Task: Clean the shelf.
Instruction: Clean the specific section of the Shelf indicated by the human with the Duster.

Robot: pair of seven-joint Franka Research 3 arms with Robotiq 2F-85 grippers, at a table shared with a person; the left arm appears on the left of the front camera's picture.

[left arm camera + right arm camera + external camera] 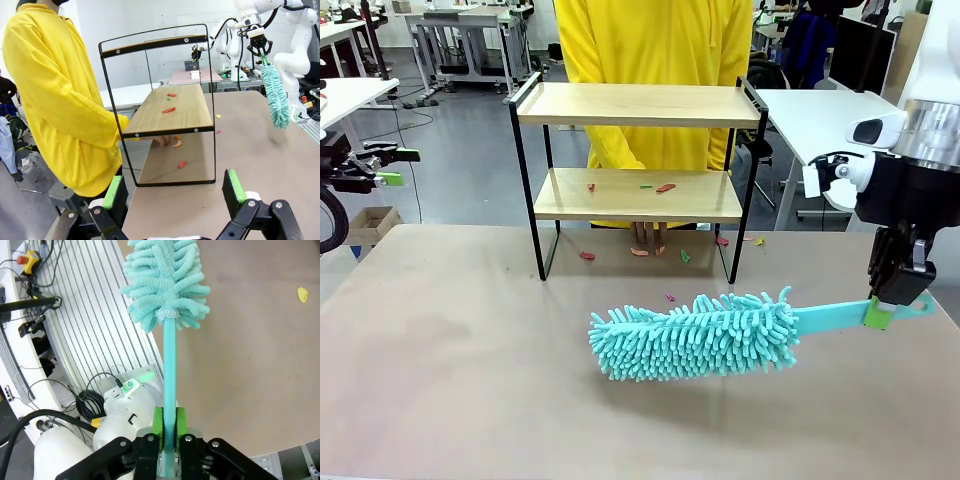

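One teal duster (700, 335) hangs over the table's (470, 380) middle, its handle clamped in the right gripper (890, 305) by the right edge. The left gripper (172, 187), jaws apart, sits off the left edge. One shelf (640, 105) stands at the far edge, with three scraps (665, 187) on its lower board.

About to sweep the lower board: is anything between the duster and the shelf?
Nothing visible blocks it. Between the duster, in the right gripper, and the shelf is table with one small scrap. The person's fingers rest under the shelf, below its lower board.
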